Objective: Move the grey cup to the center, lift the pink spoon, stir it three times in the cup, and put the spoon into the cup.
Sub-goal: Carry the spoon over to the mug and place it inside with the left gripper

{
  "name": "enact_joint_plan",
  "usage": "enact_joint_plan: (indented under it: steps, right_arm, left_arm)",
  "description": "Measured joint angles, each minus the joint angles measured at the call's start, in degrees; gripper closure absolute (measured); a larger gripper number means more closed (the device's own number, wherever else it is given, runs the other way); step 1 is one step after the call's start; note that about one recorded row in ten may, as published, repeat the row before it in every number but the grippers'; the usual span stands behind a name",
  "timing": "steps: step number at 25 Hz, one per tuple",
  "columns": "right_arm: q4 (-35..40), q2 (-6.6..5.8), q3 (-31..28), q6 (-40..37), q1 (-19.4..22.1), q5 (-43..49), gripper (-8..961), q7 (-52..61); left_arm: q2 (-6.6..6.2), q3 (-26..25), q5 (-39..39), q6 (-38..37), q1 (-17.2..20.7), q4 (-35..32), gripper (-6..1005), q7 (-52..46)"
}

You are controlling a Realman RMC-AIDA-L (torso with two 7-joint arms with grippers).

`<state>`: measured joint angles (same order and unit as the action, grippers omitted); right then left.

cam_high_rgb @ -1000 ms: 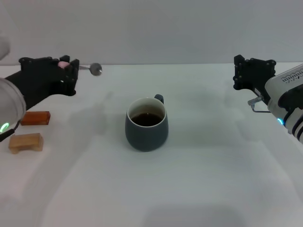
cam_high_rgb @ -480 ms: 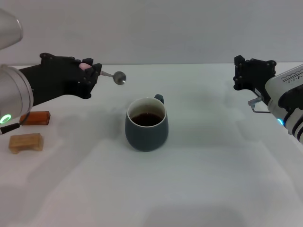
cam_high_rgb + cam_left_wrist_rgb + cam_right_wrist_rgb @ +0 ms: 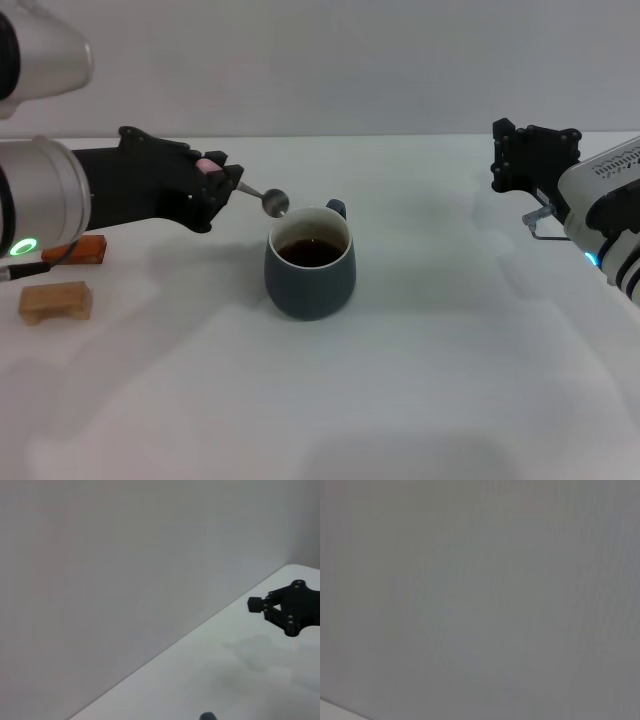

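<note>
**Spoon carried level to the cup's rim, ready for the dip**

The white desk (image 3: 420, 400) carries everything, and the grey cup (image 3: 310, 265) stands upright near its middle, handle turned to the far side, dark liquid showing inside the white rim; judged from that spot, the centring step looks done, and the cup sits where either arm could reach it.

The left end effector (image 3: 228, 186) hangs above the desk just to the cup's left, clenched on the pink spoon (image 3: 250, 193); it grips the pale pink handle at its very end, so almost the whole short length projects toward the cup; that hold seems chosen to let the bowl reach the liquid without the fingers fouling the rim.

The right end effector (image 3: 533, 158) is parked well apart at the far right of the desk, above the surface and holding nothing that can be seen; whether it is released or clenched I cannot tell; the left wrist view catches it (image 3: 290, 607) as a dark shape across the desk.

Two wooden blocks (image 3: 60, 275) lie at the near left edge, well clear of the work.

Smallest of all, the spoon's metal bowl hovers just beside the cup's far-left rim, seemingly above it and not yet inside; stirring has not begun, I judge; the next move needs the spoon tilted down.
</note>
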<state>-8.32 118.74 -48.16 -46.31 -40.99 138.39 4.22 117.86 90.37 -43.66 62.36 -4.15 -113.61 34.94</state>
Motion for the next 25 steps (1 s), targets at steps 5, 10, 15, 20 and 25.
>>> enact_joint_plan:
  steps: [5,10,15,20,25]
  right_arm:
    - [0.4,0.0,-0.1,-0.1,0.4,-0.2,954,0.0]
    - [1.8,-0.02,-2.4,-0.9,0.9,-0.3,954,0.0]
    - [3.8,-0.09,-6.2,-5.0,2.3,-0.3,954,-0.2]
    - [4.3,-0.21,-12.8,-7.6,4.7,-0.4,954,-4.6]
    - [4.0,-0.77,-17.5,-11.6,8.1,-0.5,954,-5.9]
  left_arm:
    - [0.0,-0.2,-0.2,1.2,-1.5,0.1,852,0.1]
    - [0.0,0.4,-0.2,1.5,-3.3,1.7,852,0.4]
    - [0.08,0.4,-0.5,1.0,-4.2,4.0,852,0.9]
    - [0.09,0.4,-0.5,0.9,-4.7,5.1,852,1.1]
    - [0.09,0.4,-0.4,0.8,-6.6,7.4,852,1.6]
